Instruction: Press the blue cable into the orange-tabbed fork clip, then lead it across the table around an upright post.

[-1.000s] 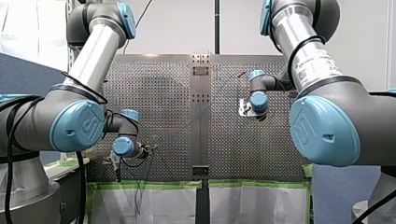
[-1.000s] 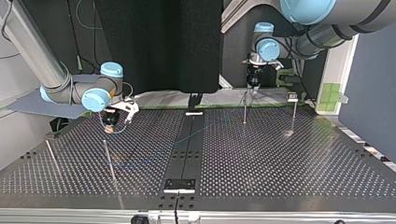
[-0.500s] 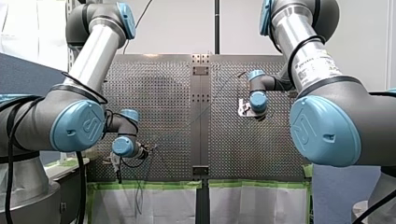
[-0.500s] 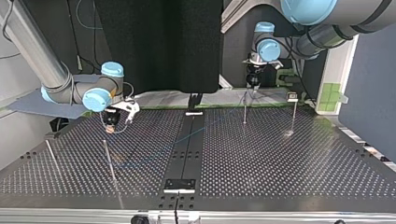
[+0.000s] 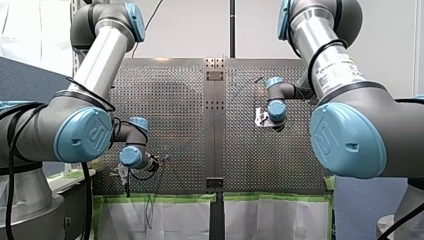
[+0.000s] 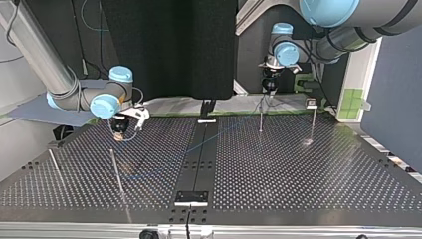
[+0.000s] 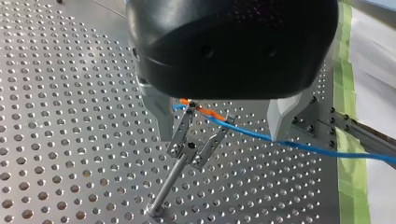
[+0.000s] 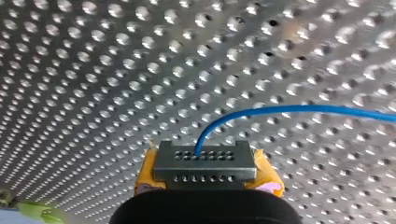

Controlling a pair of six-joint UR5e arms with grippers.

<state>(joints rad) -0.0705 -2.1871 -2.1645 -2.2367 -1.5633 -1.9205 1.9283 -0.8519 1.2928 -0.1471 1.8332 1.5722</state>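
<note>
Since earlier frame, both grippers almost unchanged. Blue cable (image 7: 303, 145) is laid across top of orange-tabbed fork clip (image 7: 194, 137), near table edge at arms' side. Clip is straddled by left gripper's metal fingers (image 7: 161, 116), spread apart. Cable is led across table; its end is pinched between closed yellow pads (image 8: 144, 179) of right gripper. Upright post (image 6: 117, 174) is seen near right gripper; contact with cable cannot be told.
</note>
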